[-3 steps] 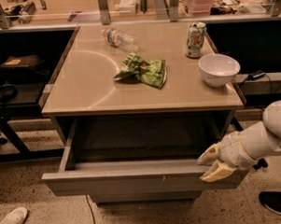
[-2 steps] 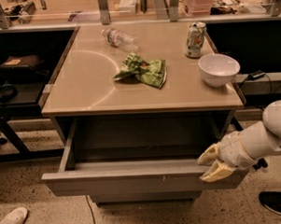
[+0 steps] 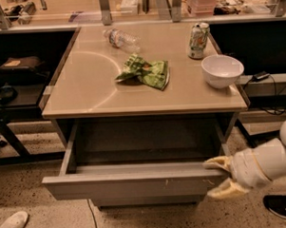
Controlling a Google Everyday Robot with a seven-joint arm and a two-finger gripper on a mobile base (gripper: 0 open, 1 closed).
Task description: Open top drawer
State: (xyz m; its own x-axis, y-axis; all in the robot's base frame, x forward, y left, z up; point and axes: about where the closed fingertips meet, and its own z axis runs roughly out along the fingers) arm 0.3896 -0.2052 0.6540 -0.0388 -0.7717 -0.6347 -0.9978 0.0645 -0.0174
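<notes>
Down low at the front of the table (image 3: 143,109), the top drawer (image 3: 132,185) stands pulled well out, its grey front hanging over the speckled floor and its dark inside open to view. A few small pale scuffs show on that front, right of centre. The claw (image 3: 213,179) is at the drawer's right end, reaching in from the right on a white arm (image 3: 266,163). Its two yellowish fingers (image 3: 217,162) are open across the front panel there, one lying along the top edge on the inner side, the other in front of the outer face near the bottom corner.

Up on the table, a clear plastic bottle (image 3: 122,39) lies on its side near the back. A crumpled green bag (image 3: 146,72) sits around the middle. A drinks can (image 3: 198,40) stands upright towards the back right, and a white bowl (image 3: 222,70) sits in front of it, near the right edge.

On the floor, a pale shoe (image 3: 10,226) pokes in at the bottom left and a dark shoe (image 3: 282,207) shows just below the arm at the bottom right.
</notes>
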